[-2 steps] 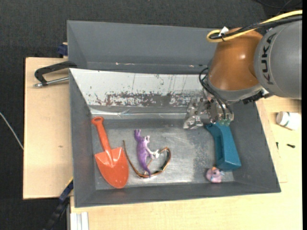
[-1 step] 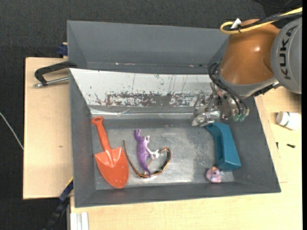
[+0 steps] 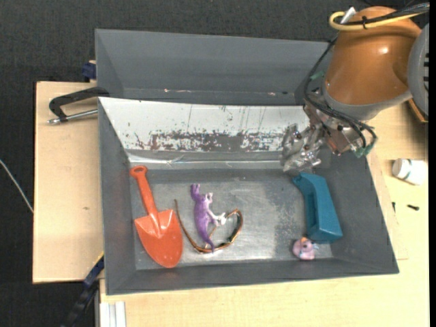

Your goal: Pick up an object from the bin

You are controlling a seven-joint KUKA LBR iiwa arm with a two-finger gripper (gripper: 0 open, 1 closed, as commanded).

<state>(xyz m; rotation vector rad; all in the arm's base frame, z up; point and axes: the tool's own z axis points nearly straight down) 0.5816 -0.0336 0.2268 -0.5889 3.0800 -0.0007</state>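
Observation:
My gripper (image 3: 304, 157) hangs at the bin's back right, just above the far end of a teal blue handle-shaped tool (image 3: 317, 206) that lies along the right side of the floor. Nothing shows between its fingers, and their spread is hard to read. A small pink and purple toy (image 3: 304, 249) sits at the near end of the teal tool, by the front right corner.
An orange toy shovel (image 3: 154, 225) lies at the left, blade toward the front. A purple toy lizard (image 3: 203, 213) rests in the middle on a brown loop of cord (image 3: 230, 231). The arm's orange cover stands over the bin's back right corner.

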